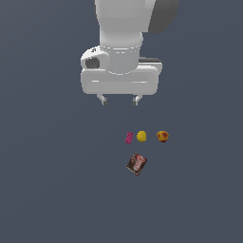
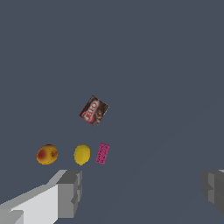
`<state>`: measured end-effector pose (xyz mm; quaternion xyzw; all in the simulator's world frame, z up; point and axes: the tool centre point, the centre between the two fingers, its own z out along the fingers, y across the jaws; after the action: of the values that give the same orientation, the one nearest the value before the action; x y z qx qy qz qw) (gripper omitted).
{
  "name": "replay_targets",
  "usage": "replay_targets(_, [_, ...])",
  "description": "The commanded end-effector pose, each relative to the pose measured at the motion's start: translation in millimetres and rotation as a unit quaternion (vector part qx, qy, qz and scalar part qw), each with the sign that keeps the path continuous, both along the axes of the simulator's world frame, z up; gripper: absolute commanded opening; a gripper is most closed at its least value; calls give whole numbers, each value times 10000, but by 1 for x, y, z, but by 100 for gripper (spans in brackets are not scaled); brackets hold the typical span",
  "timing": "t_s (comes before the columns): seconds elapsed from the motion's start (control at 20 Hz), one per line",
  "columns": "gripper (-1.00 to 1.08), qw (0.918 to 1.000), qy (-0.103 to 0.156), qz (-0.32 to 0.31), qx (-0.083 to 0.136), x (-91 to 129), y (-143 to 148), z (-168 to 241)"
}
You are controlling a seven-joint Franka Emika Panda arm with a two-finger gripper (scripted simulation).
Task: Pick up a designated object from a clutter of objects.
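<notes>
Peach (image 1: 163, 136) was the fruit to pick, and it sat on the gray floor (image 1: 47, 199) at the end of a short row. In the exterior view it was the one farthest to the right. Next to it, with a small gap, sat the yellow ball (image 1: 141, 136). The pink block (image 1: 128, 137) was just beside the ball on its other side. The brown box (image 1: 137, 164) lay tilted a bit apart from the row, lower down in that view.

The gripper (image 1: 119, 100) hung high above the floor and touched nothing. Its two fingers were spread wide apart and held nothing. In the wrist view the peach (image 2: 47, 154) was off to one side, not between the fingers (image 2: 70, 192).

I think the job was only at its start, at the reaching step. No grab had been made yet. Next, the gripper would need to move sideways until the peach sat right under it, then go straight down. It should keep clear of the yellow ball, since that one looks much the same. Round fruit can roll, so a slow, even squeeze would be best.
</notes>
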<state>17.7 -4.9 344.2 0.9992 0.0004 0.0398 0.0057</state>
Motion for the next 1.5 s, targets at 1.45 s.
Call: replay_targets(1.45, [100,9987,234,459,-54,0,93,-114])
